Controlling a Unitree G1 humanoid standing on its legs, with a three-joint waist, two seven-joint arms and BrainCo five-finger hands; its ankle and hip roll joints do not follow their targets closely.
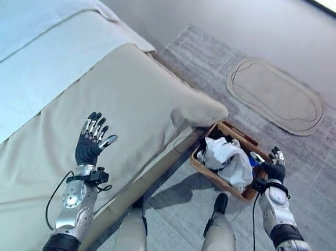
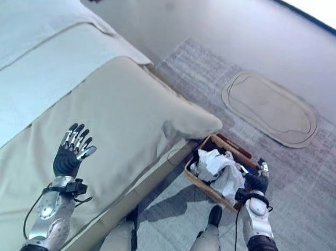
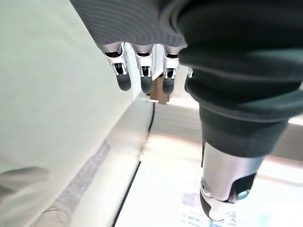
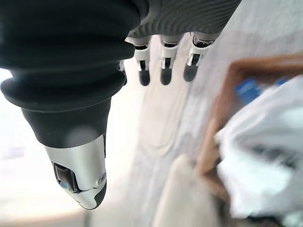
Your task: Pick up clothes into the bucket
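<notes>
Clothes [image 1: 228, 159], white with dark and blue pieces among them, are seen heaped in a brown basket [image 1: 206, 169] that stands on the floor just beside the corner of the bed. In the left eye view the left hand [image 1: 91, 140] is held above the beige bedcover [image 1: 129, 105] with its fingers straight and spread, nothing in it. The right hand [image 1: 272, 166] is seen at the basket's far edge, beside the heap.

In the right eye view the same layout is shown: the basket between the bed and the right hand [image 2: 258, 179], the clothes piled above its rim.

In the left wrist view the fingers [image 3: 144, 78] are shown straight and apart, with pale bedding past them and nothing held.

In the right wrist view the fingers [image 4: 163, 66] are likewise straight and empty; the basket's brown rim [image 4: 215, 118] and the white cloth [image 4: 255, 161] are seen close by.

The loading is judged largely done. For the step to be finished well, the overhanging cloth should be pressed down inside the rim, and the bed checked for any piece left.

A grey carpet [image 1: 304, 171] is laid over the floor, with a beige oval mat [image 1: 275, 96] well apart from the basket. A pale sheet [image 1: 40, 51] is spread over the bed beyond the cover.
</notes>
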